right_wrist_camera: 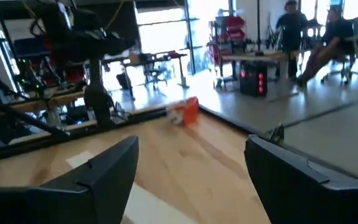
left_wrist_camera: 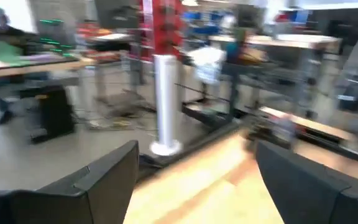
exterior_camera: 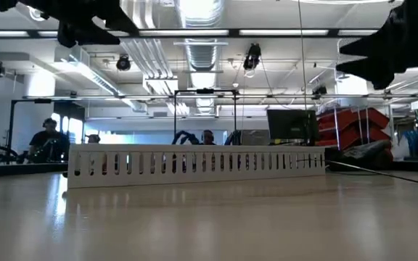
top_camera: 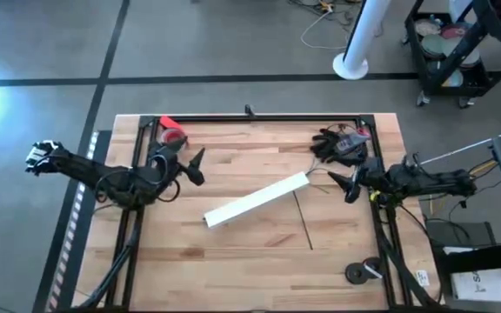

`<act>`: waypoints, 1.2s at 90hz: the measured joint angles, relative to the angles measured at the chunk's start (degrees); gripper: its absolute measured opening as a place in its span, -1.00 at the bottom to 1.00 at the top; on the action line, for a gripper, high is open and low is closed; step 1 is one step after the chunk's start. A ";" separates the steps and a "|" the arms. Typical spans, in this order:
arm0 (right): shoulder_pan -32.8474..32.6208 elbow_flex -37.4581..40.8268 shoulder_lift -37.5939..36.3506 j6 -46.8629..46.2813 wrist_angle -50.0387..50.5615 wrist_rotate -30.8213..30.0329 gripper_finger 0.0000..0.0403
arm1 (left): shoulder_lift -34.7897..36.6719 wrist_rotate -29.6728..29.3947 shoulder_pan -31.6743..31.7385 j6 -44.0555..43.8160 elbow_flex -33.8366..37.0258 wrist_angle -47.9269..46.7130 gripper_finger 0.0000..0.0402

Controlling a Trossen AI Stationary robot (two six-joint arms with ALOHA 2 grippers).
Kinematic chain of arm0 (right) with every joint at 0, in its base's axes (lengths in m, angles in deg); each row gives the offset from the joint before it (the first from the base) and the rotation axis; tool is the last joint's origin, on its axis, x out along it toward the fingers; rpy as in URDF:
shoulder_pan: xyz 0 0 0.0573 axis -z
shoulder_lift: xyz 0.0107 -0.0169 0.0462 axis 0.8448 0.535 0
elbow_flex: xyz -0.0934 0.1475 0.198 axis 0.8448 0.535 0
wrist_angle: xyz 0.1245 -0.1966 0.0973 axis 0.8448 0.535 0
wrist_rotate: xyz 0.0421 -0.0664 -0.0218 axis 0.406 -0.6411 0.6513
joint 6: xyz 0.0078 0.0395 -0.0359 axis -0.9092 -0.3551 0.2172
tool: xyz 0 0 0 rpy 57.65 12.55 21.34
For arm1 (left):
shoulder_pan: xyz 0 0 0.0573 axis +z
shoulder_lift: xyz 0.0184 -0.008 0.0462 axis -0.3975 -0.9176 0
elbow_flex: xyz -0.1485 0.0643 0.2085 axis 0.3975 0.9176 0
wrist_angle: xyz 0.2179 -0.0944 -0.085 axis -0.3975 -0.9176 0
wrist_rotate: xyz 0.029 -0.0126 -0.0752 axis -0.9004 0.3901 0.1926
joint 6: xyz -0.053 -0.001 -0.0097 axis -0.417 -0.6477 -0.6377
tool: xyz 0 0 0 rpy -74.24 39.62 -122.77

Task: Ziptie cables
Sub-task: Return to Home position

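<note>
A: Two grippers, and you had both up off the desk (top_camera: 233,261). Your left gripper (top_camera: 200,167) hung over the left part of the desk, toward the far side. Its jaws were spread wide with nothing between them.

B: It was the same on your other side. The right gripper (top_camera: 342,186) hovered just off the right end of the white cable duct (top_camera: 257,201), its jaws also apart and empty. From desk height you saw both only as dark shapes at the top of the picture, well above the duct.

A: The duct lay slantwise across the middle of your desk, with its left end nearer the front edge and its right end farther back. Its side wall was slotted, and from above its top looked plain and closed.

B: Of the cables (top_camera: 303,219), all you could see was some thin wires at the duct's right end and one thin dark line on the wood. It started just beside the duct's right end and ran toward the front edge. Whether more wires sat inside the duct, you could not tell.

A: A black bundle (top_camera: 342,145) sat near the far right corner, just behind your right gripper. A red object (top_camera: 172,132) sat at the far left corner, close to your left gripper.

B: Beyond the desk, a person (exterior_camera: 49,139) sat far off in the room.
</note>
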 joint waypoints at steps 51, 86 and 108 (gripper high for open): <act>0.28 3.51 2.12 -1.68 -3.91 8.01 0.51 | 0.28 9.73 -2.11 -0.50 14.92 6.19 0.54; 0.28 3.52 2.10 -1.72 -3.91 7.95 0.51 | 15.57 38.17 7.40 8.64 17.54 3.92 0.54; 0.28 3.53 2.10 -1.74 -3.91 7.95 0.45 | 20.59 41.60 16.63 5.60 18.95 1.09 0.54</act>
